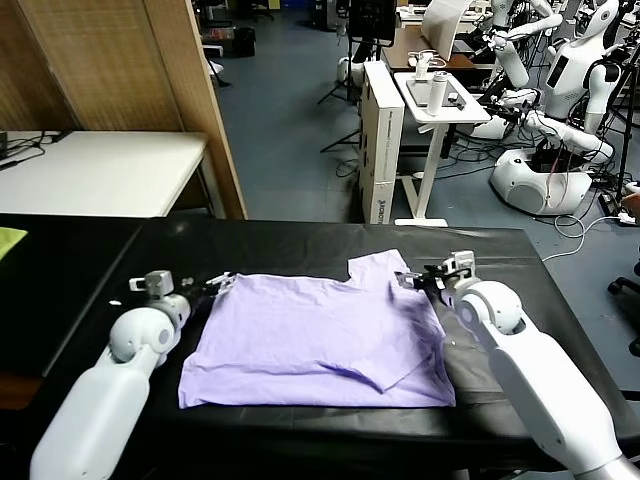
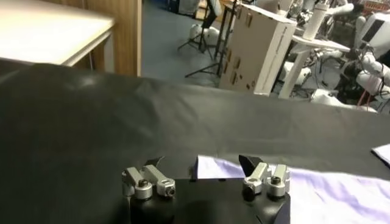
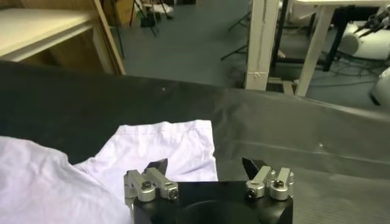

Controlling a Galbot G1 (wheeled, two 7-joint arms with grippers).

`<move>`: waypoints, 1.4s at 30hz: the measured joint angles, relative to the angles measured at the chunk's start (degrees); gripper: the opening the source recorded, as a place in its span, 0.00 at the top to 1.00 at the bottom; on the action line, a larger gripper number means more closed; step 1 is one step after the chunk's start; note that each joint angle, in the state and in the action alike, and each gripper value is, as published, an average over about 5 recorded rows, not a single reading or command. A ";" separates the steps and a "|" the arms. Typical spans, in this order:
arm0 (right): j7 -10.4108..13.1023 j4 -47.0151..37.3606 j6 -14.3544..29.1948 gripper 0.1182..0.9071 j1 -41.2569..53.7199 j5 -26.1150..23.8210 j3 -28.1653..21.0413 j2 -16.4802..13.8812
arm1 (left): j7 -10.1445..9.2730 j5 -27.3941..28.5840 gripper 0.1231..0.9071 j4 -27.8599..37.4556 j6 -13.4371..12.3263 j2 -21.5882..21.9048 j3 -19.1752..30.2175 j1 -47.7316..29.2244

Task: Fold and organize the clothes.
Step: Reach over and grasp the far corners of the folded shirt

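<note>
The pale lavender T-shirt lies flat on the black table, plain side up, with one sleeve sticking out at its far right corner. My left gripper is open and empty just above the table at the shirt's far left corner. That corner shows between its fingers in the left wrist view, where the left gripper hovers low. My right gripper is open and empty at the sleeve's right edge. In the right wrist view the right gripper sits over the sleeve.
A yellow-green cloth scrap lies at the table's far left edge. A white table and a wooden partition stand behind on the left. A cardboard box and other robots stand behind on the right.
</note>
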 joint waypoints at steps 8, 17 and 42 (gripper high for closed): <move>-0.25 -1.18 -0.04 0.12 0.06 -0.08 -0.15 0.97 | 0.46 0.82 0.00 1.62 -0.36 -0.35 0.74 -0.29; -0.56 -2.97 0.02 0.22 1.03 -1.02 -1.06 2.31 | 0.89 1.80 0.00 2.81 -0.90 -0.76 0.93 -0.38; -0.76 -3.53 0.17 0.41 0.94 -1.53 -1.00 2.64 | 2.43 1.99 0.19 2.73 -1.91 -1.38 1.46 -0.28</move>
